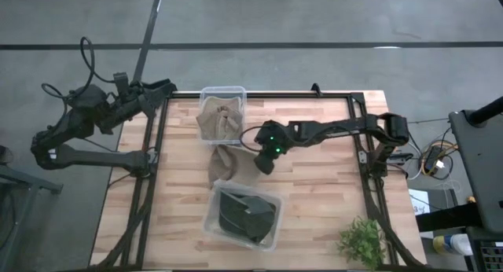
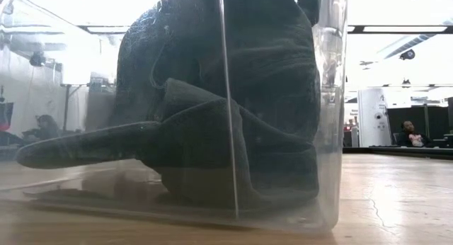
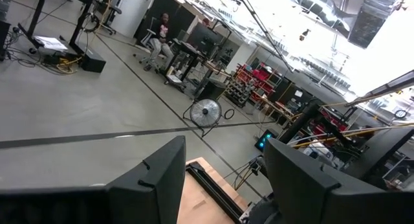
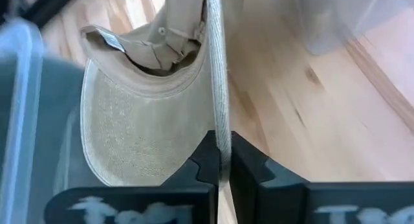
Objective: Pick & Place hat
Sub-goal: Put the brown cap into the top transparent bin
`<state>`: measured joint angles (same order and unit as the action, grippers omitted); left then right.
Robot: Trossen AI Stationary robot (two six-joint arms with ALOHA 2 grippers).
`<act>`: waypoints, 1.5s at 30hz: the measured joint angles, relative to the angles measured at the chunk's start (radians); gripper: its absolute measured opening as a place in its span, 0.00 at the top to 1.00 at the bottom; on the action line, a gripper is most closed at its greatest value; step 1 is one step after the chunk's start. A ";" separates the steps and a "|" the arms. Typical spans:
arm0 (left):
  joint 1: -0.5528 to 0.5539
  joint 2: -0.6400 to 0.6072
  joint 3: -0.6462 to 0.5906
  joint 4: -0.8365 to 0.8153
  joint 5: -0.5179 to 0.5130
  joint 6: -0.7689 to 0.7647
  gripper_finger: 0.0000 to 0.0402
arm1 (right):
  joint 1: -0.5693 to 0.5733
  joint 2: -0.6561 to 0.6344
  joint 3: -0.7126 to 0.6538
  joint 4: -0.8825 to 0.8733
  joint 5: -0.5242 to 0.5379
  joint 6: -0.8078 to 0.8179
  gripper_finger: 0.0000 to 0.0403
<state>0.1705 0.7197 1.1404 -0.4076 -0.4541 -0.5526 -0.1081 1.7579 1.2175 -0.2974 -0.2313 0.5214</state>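
Observation:
A tan cap point(image 1: 222, 163) sits between two clear bins, with its crown toward the table's left; the right wrist view shows the tan cap point(image 4: 142, 120) by the underside of its brim. My right gripper point(image 1: 266, 163) reaches in from the table's right and is shut on the cap, as the right wrist view of the gripper point(image 4: 220, 175) shows. My left gripper point(image 1: 161, 90) waits open beyond the table's far left corner, and in its own view point(image 3: 223, 185) it points into the room. My right gripper pinches the tan cap's brim at its edge point(image 4: 220, 123) between the two fingers point(image 4: 206, 160). It comes at the cap from the table's right, and the brim stands on edge in the hold. The crown trails away from the fingers; whether it rests on the table I cannot tell.
The far clear bin point(image 1: 222, 107) holds more tan caps. The near clear bin point(image 1: 244, 218) holds dark caps and fills the low view as a bin point(image 2: 333, 96) with a dark cap point(image 2: 212, 96) inside. A small green plant point(image 1: 361, 240) stands at the near right corner.

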 joint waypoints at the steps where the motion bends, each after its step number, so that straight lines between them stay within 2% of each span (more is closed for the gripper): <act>1: 0.000 0.000 0.000 0.000 0.001 0.000 0.50 | 0.002 -0.013 0.000 -0.032 0.001 -0.015 0.97; 11: 0.000 0.000 0.000 0.001 0.005 0.000 0.50 | 0.012 -0.130 0.000 -0.128 0.030 -0.092 0.97; 19: 0.000 0.000 0.000 -0.008 0.021 0.000 0.50 | 0.012 -0.222 0.000 -0.148 0.105 -0.122 0.97; 23: 0.000 0.001 0.000 -0.008 0.067 -0.004 0.50 | 0.012 -0.270 0.000 -0.140 0.112 -0.123 0.97; 26: 0.000 0.001 0.000 -0.009 0.161 -0.043 0.50 | 0.012 -0.309 0.002 -0.146 0.095 -0.116 0.97; 30: 0.000 0.018 0.000 -0.013 0.319 -0.101 0.50 | 0.010 -0.338 0.054 -0.211 0.033 -0.125 0.97; 35: 0.000 0.068 0.016 -0.013 0.508 -0.203 0.50 | 0.009 -0.325 0.194 -0.309 -0.046 -0.145 0.97; 40: 0.002 0.135 0.052 -0.013 0.650 -0.247 0.50 | 0.010 -0.272 0.355 -0.396 -0.208 -0.143 0.97; 45: 0.005 0.217 0.098 -0.023 0.757 -0.280 0.50 | 0.012 -0.169 0.516 -0.538 -0.446 -0.129 0.97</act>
<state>0.1756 0.9364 1.2389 -0.4302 0.3031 -0.8325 -0.0957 1.5893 1.7337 -0.8357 -0.6778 0.3920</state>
